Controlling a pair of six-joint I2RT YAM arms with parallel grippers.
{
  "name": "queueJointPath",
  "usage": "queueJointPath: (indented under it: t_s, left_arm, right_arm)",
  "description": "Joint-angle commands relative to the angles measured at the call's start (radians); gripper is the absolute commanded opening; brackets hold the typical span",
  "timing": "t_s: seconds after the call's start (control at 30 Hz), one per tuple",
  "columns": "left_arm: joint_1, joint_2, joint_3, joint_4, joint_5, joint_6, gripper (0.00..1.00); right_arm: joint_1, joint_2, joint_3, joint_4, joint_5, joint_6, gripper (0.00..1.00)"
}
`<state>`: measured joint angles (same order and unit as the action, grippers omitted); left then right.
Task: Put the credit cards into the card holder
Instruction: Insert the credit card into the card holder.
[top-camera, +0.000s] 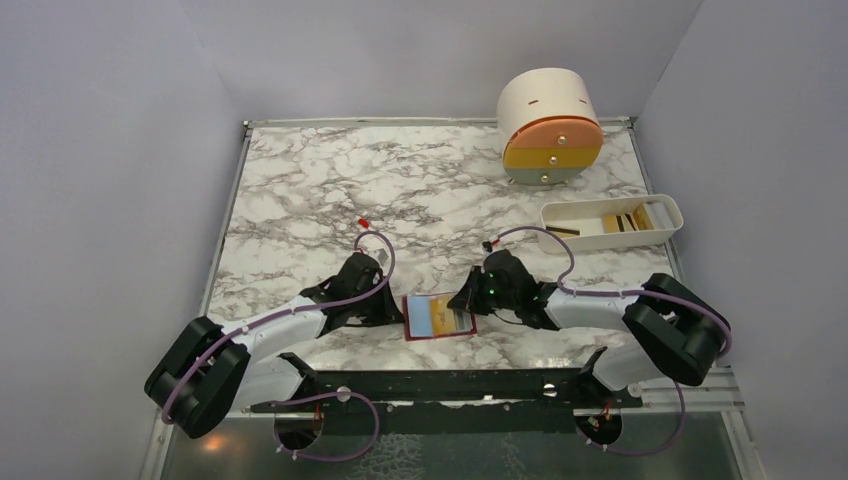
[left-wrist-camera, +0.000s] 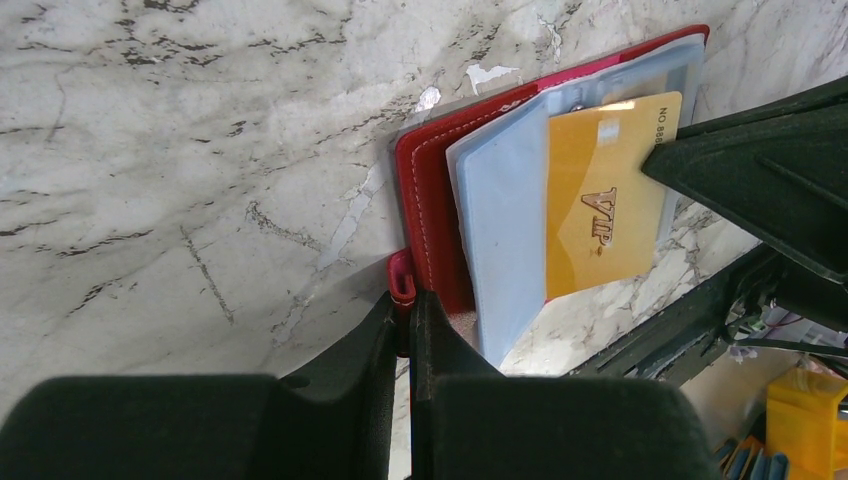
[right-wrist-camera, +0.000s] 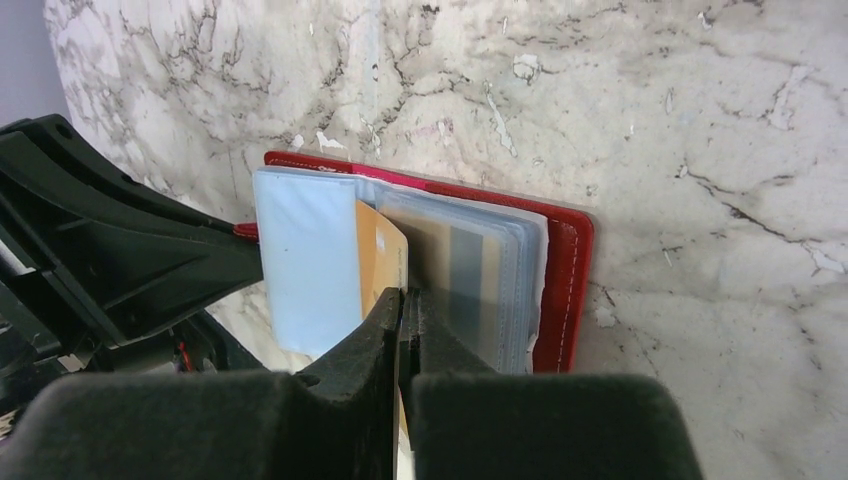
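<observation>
On the surface (top-camera: 400, 180), the left jaws are pinching the card holder (left-wrist-camera: 432, 200) by its red tab, the right jaws pinching a yellow credit card (right-wrist-camera: 380, 255).

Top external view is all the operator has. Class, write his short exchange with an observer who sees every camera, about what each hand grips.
Operator: What does the left hand grip?
Observer: The left hand is shut on the small red tab at the wallet's edge.
Operator: And the right hand?
Observer: The right hand pinches a yellow card printed VIP, lying against the wallet's clear sleeves.
</observation>
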<state>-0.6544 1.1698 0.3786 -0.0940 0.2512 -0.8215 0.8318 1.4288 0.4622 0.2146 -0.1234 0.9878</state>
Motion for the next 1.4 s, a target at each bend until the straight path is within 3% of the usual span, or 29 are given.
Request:
queueJointPath:
  t_s: [0.0,0.53,0.8,1.17,1.37]
  left_arm:
    - [-0.002,0.021,-0.029,-0.009,0.014,-0.001,0.00]
    - [-0.002,0.021,-0.028,-0.006,0.011,0.000,0.00]
    - [-0.002,0.018,-0.020,-0.013,0.011,-0.002,0.00]
    - [-0.001,0.017,0.004,-0.018,0.006,0.002,0.00]
    - [-0.002,0.006,0.021,-0.045,-0.009,0.011,0.00]
  right_arm:
    - [0.007,0.049,0.004,0.062,0.034,-0.021,0.01]
    - [0.009,0.128,-0.002,0.192,-0.043,0.011,0.01]
    - [0.056,0.149,0.074,0.065,0.002,-0.006,0.24]
    - [0.127,0.186,0.136,0.029,0.015,0.039,0.27]
    - [0.137,0.176,0.207,-0.131,0.080,0.014,0.34]
